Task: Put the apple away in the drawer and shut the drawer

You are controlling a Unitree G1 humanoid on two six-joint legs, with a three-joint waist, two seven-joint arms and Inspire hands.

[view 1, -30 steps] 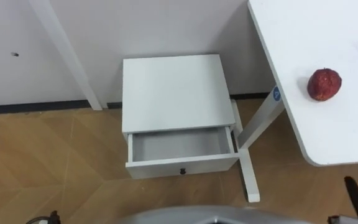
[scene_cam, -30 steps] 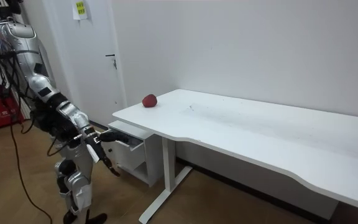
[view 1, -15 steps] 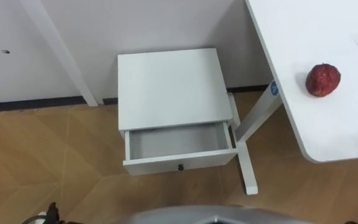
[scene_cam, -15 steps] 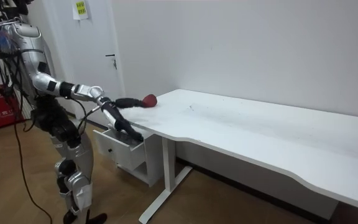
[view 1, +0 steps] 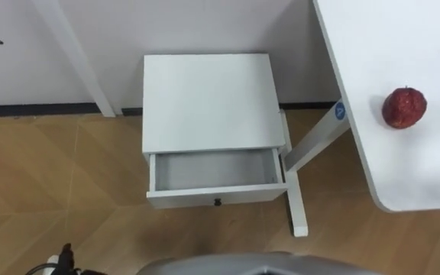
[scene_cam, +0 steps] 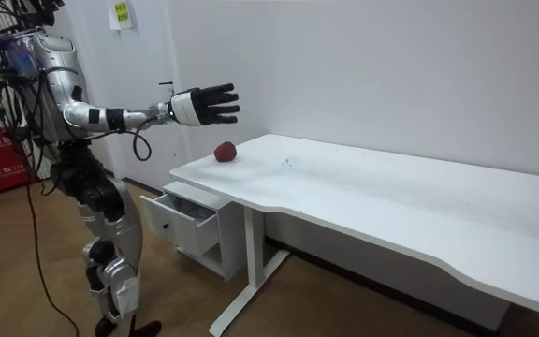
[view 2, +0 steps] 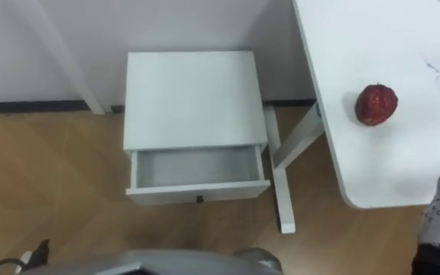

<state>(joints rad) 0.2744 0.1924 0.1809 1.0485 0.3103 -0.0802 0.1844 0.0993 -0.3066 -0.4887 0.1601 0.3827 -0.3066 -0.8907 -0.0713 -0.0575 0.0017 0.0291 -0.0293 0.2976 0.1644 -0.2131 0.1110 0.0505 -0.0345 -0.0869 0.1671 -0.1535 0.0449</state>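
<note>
Stands by the end of the table (scene_cam: 363,187) before the small cabinet (view 1: 208,99), right arm stretched out level, right hand (scene_cam: 204,103) wide open with fingers straight and spread, holding nothing, up in the air above the apple (view 1: 404,108) and clear of it. Has the apple lying on the table near its end edge, well apart from the drawer (view 1: 205,197), which stands open and empty. Shows a sliver of the left hand (view 1: 63,256) at the eye views' lower left, too little to tell its state.
</note>
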